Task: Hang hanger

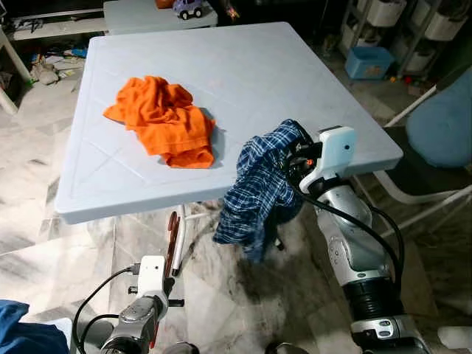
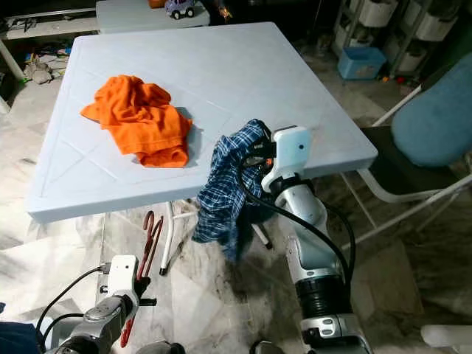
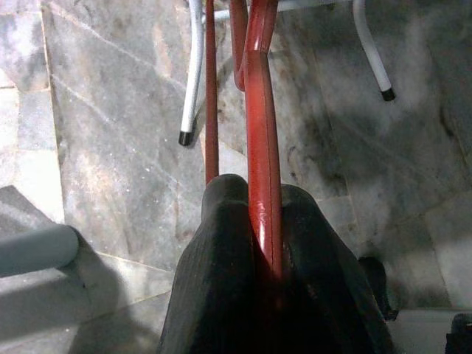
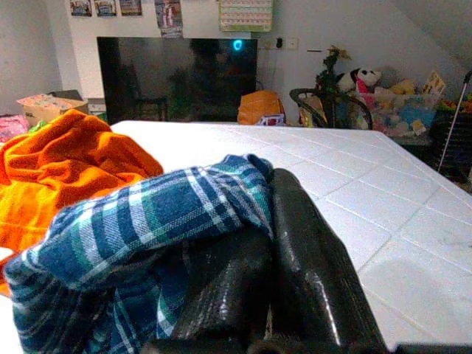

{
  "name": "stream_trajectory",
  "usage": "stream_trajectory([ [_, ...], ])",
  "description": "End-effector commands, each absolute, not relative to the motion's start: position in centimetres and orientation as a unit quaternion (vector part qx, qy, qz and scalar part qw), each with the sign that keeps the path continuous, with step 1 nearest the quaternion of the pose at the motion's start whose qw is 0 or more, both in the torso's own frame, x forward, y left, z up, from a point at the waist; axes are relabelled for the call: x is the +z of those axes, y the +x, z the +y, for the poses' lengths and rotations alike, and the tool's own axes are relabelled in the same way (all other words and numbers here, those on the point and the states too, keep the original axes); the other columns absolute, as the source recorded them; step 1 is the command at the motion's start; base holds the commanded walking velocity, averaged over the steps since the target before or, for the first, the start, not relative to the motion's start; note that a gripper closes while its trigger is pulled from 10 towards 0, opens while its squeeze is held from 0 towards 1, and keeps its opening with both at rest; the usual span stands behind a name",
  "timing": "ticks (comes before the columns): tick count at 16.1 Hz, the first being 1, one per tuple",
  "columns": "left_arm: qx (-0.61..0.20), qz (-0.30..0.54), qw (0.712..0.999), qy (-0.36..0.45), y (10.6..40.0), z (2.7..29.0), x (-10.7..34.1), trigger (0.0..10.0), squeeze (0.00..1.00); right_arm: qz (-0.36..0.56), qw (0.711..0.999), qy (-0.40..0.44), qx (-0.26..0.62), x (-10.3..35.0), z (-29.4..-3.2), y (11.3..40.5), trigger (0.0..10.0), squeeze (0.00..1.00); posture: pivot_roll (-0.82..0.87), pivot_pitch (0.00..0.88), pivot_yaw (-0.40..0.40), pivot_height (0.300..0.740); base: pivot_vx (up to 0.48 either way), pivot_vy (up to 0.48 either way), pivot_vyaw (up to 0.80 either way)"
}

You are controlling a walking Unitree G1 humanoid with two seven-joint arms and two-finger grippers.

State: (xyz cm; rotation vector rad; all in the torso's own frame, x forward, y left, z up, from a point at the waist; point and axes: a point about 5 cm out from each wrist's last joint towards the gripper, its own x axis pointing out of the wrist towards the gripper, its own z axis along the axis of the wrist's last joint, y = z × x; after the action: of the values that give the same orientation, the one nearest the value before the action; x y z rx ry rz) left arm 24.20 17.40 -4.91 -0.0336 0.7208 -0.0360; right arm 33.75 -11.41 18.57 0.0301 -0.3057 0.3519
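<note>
A red hanger is clamped between the black fingers of my left gripper, well above the floor below the table's front edge; it also shows in the head view as the red hanger. My right gripper is shut on a blue plaid shirt, held at the table's front right edge so the cloth hangs down past the edge. In the right wrist view the plaid shirt drapes over the black fingers. An orange garment lies crumpled on the pale blue table.
White table legs stand on the marble floor just beyond the hanger. A chair with a blue cushion is at the right. Shelves with bins stand behind, and a second table with a toy car is at the back.
</note>
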Motion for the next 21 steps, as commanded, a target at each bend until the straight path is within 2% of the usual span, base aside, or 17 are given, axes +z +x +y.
stream_trajectory([
  [1, -0.013, 0.357, 0.934, -0.014, 23.7, 17.6, -5.2, 10.0, 0.0, -0.145, 0.975, 0.022, 0.166, 18.7, -11.9, 34.4, 10.0, 0.0, 0.0, 0.144, -0.025, 0.74, 0.0, 0.0, 0.0],
  [4, -0.012, 0.359, 0.933, -0.016, 23.5, 17.4, -5.3, 10.0, 0.0, -0.121, 0.976, 0.043, 0.177, 19.9, -12.2, 37.2, 10.0, 0.0, 0.02, 0.167, -0.044, 0.74, 0.0, 0.0, 0.0],
  [6, -0.006, 0.36, 0.932, -0.024, 23.1, 17.4, -5.6, 10.0, 0.0, -0.097, 0.971, 0.045, 0.215, 22.3, -10.5, 39.8, 10.0, 0.0, 0.04, 0.18, -0.067, 0.74, 0.0, 0.0, 0.0],
  [8, 0.005, 0.344, 0.938, -0.034, 23.0, 17.5, -5.5, 10.0, 0.0, -0.098, 0.968, 0.05, 0.227, 24.9, -8.7, 41.0, 10.0, 0.0, 0.1, 0.21, -0.096, 0.74, 0.0, 0.0, 0.0],
  [10, 0.012, 0.33, 0.943, -0.037, 22.6, 17.6, -5.5, 10.0, 0.0, -0.114, 0.963, 0.059, 0.239, 27.7, -7.2, 41.4, 10.0, 0.0, 0.16, 0.238, -0.115, 0.74, 0.0, 0.0, 0.0],
  [13, 0.032, 0.302, 0.952, -0.035, 22.0, 18.4, -5.3, 10.0, 0.0, -0.151, 0.959, 0.077, 0.229, 31.9, -6.3, 41.7, 10.0, 0.0, 0.25, 0.262, -0.139, 0.74, 0.0, 0.0, 0.0],
  [17, 0.082, 0.287, 0.954, -0.037, 20.3, 19.7, -5.5, 10.0, 0.0, -0.239, 0.95, 0.096, 0.176, 39.0, -7.2, 41.2, 10.0, 0.0, 0.33, 0.272, -0.169, 0.74, 0.0, 0.0, 0.0],
  [21, 0.104, 0.248, 0.963, -0.025, 20.7, 20.0, -4.4, 10.0, 0.0, -0.336, 0.926, 0.079, 0.155, 44.7, -8.8, 39.6, 10.0, 0.0, 0.34, 0.267, -0.185, 0.74, 0.0, 0.0, 0.0],
])
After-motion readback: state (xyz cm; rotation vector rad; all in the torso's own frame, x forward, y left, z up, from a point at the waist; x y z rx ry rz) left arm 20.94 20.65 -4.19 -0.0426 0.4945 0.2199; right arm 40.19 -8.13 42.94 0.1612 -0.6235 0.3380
